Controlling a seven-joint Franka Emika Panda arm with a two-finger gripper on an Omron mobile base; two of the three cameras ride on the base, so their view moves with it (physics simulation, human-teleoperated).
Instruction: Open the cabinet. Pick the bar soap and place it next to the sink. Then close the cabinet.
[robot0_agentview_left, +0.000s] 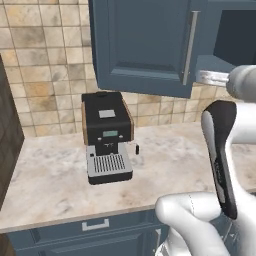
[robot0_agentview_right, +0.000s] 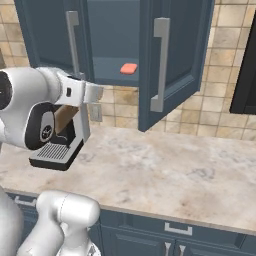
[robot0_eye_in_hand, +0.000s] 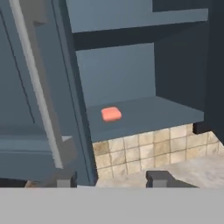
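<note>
1. The gripper (robot0_eye_in_hand: 111, 178) has its two tips standing apart with nothing between them, just below the cabinet's (robot0_agentview_right: 115, 30) bottom shelf.
2. At 9 o'clock in the hand view, the left door's edge and handle (robot0_eye_in_hand: 37, 87) stand close.
3. The bar soap (robot0_eye_in_hand: 111, 114) lies in the middle of the view on the shelf, with bare shelf all round.
4. The right door (robot0_agentview_right: 172, 55) swings wide; the counter (robot0_agentview_right: 165, 175) is below.

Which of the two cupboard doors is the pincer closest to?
The left door, whose silver handle stands just above the pincer. The right door swings open farther off, past the pink soap.
</note>
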